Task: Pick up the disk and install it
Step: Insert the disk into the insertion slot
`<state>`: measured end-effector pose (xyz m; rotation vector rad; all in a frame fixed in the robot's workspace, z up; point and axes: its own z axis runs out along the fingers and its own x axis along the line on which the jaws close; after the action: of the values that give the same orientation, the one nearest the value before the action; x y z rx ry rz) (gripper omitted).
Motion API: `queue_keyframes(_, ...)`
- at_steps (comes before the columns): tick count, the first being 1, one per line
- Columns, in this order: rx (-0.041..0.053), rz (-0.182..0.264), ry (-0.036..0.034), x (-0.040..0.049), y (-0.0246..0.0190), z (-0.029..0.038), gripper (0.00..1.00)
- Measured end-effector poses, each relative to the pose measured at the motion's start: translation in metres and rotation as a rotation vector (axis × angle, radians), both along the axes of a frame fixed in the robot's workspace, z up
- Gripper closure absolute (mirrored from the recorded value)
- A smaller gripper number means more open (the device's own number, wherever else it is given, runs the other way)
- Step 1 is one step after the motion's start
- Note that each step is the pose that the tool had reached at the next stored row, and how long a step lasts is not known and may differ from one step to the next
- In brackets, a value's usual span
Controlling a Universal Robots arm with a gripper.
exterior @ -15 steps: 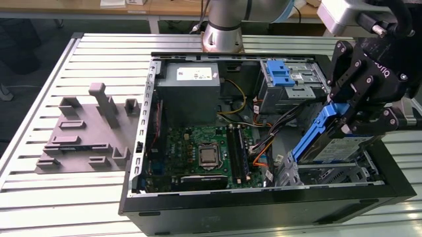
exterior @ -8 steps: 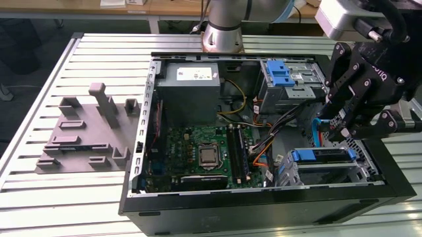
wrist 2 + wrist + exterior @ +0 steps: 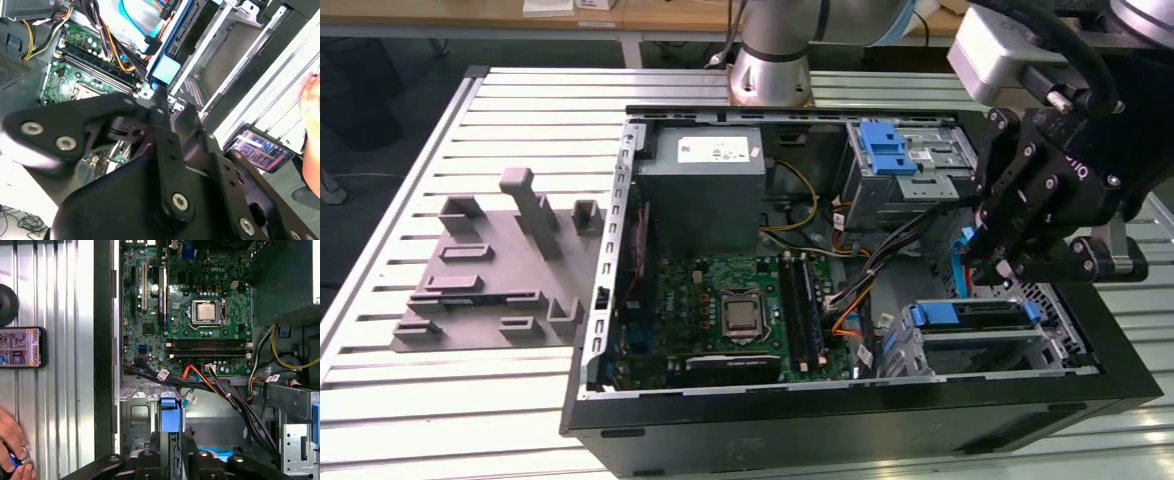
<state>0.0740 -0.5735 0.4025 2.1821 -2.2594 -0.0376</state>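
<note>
While sitting edge-on in the drive cage, the blue-framed flat disk (image 3: 168, 415).

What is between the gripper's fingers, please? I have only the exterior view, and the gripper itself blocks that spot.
Observer: Nothing. In the first wrist view the disk, seen edge-on with its blue carrier frame, sits beyond the fingers of the gripper.
Operator: Thank you. What is it sitting in?
Observer: A bare metal drive bay inside the computer case.
Operator: Is anything on the table beside the case?
Observer: Yes, a phone lies on the slatted table, and a person's hand rests near it.
</note>
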Motion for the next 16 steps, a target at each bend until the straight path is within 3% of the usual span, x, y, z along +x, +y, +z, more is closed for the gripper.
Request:
queue_keyframes(4,0.0001,0.0,0.0,0.0,0.0,-0.0002,0.82)
queue_keyframes(7,0.0004,0.0,0.0,0.0,0.0,-0.0018,0.89)
queue_keyframes(16,0.0002,0.0,0.0,0.0044,0.0,-0.0171,0.89)
